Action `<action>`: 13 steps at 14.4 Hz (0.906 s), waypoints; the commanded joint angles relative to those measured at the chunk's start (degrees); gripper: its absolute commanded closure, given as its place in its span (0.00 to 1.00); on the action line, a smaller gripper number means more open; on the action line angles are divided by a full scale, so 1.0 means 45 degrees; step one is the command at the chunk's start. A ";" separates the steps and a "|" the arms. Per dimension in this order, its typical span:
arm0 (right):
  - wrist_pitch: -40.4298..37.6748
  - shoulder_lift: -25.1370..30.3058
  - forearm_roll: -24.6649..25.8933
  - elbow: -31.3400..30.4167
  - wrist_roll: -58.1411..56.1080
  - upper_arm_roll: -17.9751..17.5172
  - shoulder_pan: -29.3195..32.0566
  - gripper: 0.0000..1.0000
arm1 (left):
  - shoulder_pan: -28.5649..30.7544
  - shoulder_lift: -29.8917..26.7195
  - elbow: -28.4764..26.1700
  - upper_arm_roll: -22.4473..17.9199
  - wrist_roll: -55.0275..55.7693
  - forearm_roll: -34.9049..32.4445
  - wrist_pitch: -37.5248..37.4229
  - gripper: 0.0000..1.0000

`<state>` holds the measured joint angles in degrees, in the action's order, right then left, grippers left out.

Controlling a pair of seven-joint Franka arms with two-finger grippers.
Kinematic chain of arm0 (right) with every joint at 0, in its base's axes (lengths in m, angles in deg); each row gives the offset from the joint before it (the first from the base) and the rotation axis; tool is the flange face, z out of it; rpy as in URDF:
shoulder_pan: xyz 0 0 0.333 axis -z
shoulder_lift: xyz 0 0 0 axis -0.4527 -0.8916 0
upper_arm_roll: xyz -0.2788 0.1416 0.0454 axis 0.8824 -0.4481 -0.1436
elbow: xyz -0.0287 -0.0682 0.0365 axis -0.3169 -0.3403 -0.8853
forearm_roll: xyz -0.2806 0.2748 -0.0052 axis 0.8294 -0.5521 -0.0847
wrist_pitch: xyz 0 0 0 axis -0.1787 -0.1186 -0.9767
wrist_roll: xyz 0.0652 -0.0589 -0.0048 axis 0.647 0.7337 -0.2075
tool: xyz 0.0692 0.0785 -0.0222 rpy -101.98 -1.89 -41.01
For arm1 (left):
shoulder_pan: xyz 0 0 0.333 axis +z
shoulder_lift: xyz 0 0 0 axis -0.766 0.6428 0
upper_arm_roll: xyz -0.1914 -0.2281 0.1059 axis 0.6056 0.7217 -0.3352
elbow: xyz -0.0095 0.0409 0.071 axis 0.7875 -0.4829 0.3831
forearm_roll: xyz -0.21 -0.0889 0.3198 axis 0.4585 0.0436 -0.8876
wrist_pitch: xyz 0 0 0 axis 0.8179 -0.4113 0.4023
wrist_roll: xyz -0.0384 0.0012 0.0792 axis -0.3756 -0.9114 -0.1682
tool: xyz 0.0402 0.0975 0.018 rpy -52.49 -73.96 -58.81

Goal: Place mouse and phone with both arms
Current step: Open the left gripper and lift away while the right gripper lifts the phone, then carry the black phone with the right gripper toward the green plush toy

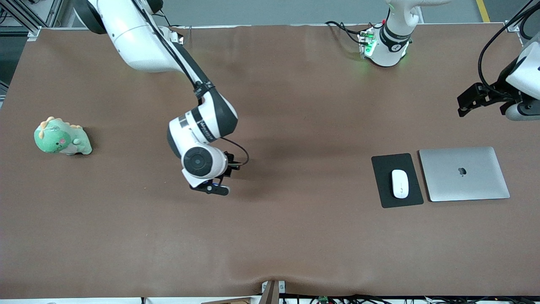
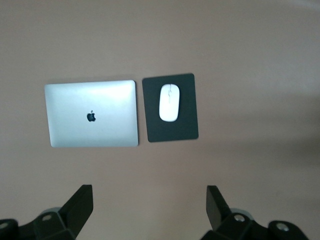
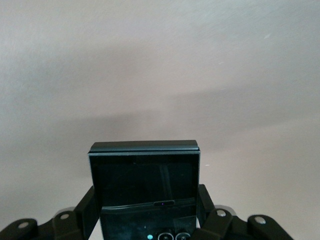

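Note:
The white mouse [image 1: 400,183] lies on a black mouse pad [image 1: 382,169] toward the left arm's end of the table; it also shows in the left wrist view [image 2: 169,102]. My left gripper [image 1: 468,102] is open and empty, up in the air over bare table beside the laptop; in its wrist view [image 2: 150,210] the jaws stand wide apart. My right gripper [image 1: 212,188] is low over the middle of the table, shut on the black folded phone [image 3: 145,185]. Its fingers [image 3: 204,200] press the phone's two sides. The wrist mostly hides the phone in the front view.
A closed silver laptop [image 1: 464,174] lies beside the mouse pad, toward the left arm's end; it also shows in the left wrist view [image 2: 92,114]. A green dinosaur plush [image 1: 61,137] sits toward the right arm's end. The brown table cover [image 1: 295,232] is slightly wrinkled.

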<state>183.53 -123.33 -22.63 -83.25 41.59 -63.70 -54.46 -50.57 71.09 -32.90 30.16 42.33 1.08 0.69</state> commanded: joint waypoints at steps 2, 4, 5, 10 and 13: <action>0.0451 0.1836 0.0069 -0.2205 -0.0857 -0.0122 0.0768 1.00 | 0.0010 -0.0503 -0.0404 -0.0218 -0.0458 0.0311 -0.0313 0.00; 0.0629 0.2538 0.0089 -0.3122 -0.1440 -0.0122 0.1313 1.00 | 0.0010 -0.0503 -0.0404 -0.0159 -0.0439 0.0331 -0.0332 0.00; 0.0648 0.2929 0.0089 -0.3668 -0.2005 -0.0103 0.1780 1.00 | 0.0010 -0.0503 -0.0404 -0.0140 -0.0439 0.0350 -0.0410 0.00; 0.1700 0.4299 0.0128 -0.6014 -0.4604 -0.0083 0.3481 1.00 | 0.0049 -0.0561 -0.0404 -0.0159 -0.0400 0.0701 -0.0723 0.00; 0.2307 0.4573 0.0400 -0.6816 -0.4979 -0.0064 0.4127 1.00 | 0.0030 -0.0561 -0.0424 -0.0159 -0.0107 0.0702 -0.0723 0.00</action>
<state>191.87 -106.16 -22.22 -109.07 19.97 -63.03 -37.45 -50.49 70.30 -33.43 29.75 41.52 2.78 -2.16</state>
